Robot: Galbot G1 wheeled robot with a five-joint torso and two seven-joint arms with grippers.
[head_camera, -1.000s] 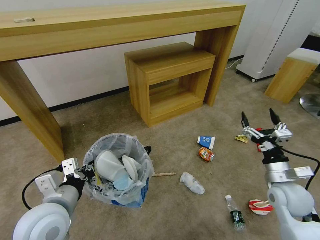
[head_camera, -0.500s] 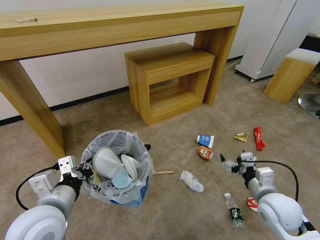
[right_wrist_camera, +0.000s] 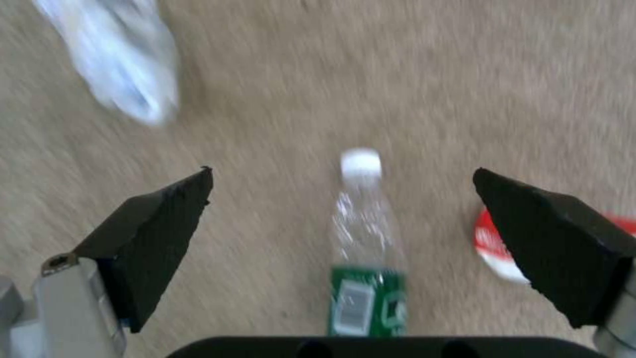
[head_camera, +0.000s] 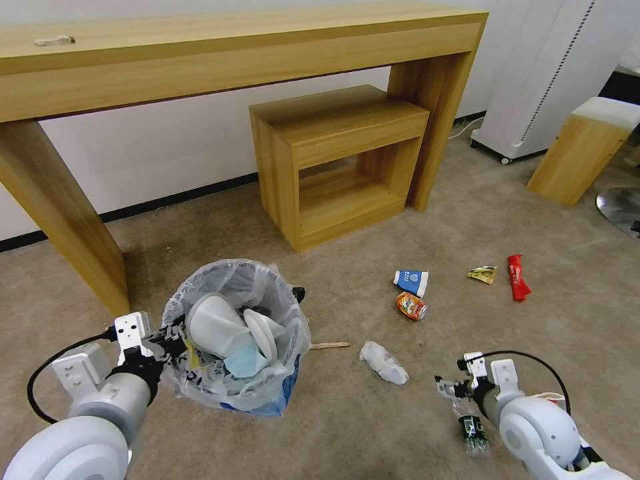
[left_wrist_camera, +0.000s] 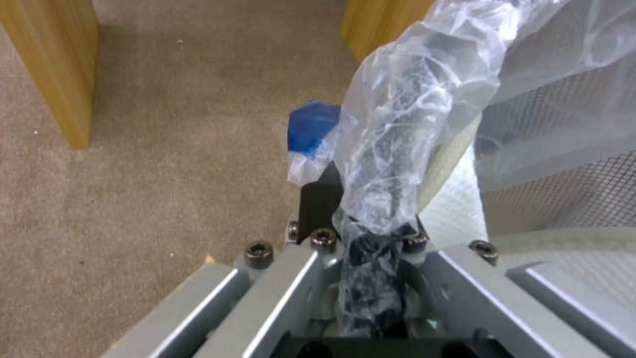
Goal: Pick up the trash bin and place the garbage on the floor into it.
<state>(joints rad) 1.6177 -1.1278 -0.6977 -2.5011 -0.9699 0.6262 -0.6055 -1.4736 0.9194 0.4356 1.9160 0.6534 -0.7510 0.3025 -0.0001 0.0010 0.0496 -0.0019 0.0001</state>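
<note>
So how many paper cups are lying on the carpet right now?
2: a blue-white paper cup beside the crushed orange can, and a red-white paper cup partly hidden behind the right arm. Others may be hidden.

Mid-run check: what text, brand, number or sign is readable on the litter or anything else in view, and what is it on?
No text can be read in any view.
Bottle, between the open right gripper fingers: green label with a white panel, blurred.
Blue-white cup: round emblem, too small.
Orange can: print too small.
Red wrapper: pale marks, unreadable.
Red-white cup: blurred.
</note>
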